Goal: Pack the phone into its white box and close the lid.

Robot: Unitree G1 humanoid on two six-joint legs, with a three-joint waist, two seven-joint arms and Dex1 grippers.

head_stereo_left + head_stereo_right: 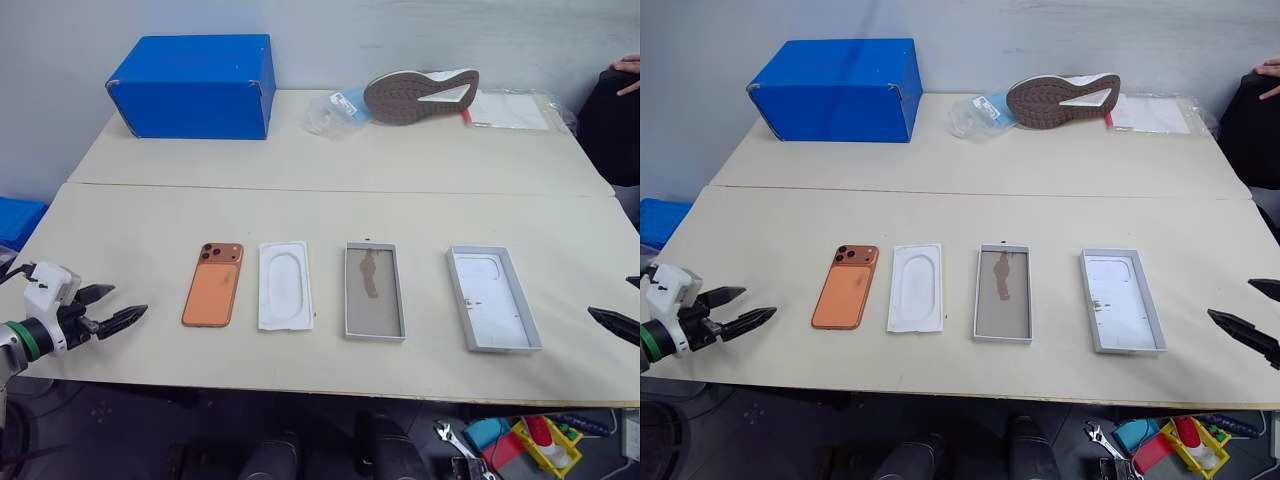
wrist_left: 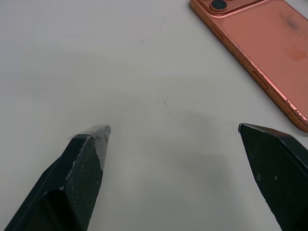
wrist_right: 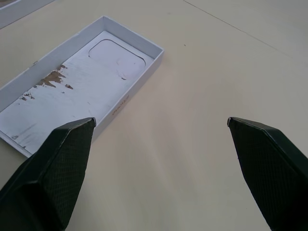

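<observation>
on the worktop (image 1: 150, 250) four things lie in a row, apart: the phone (image 1: 213, 285) face down, a white insert (image 1: 284, 285), the white box (image 1: 374, 291), then the lid (image 1: 492, 298) lying inside-up. the left end effector (image 1: 120, 310) hovers wide open near the phone, empty; the right end effector (image 1: 1247, 310) hovers wide open near the lid, empty.

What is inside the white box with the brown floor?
Nothing: the white box is empty, showing its tan floor with a darker smudge. The phone lies on the table, apart.
</observation>
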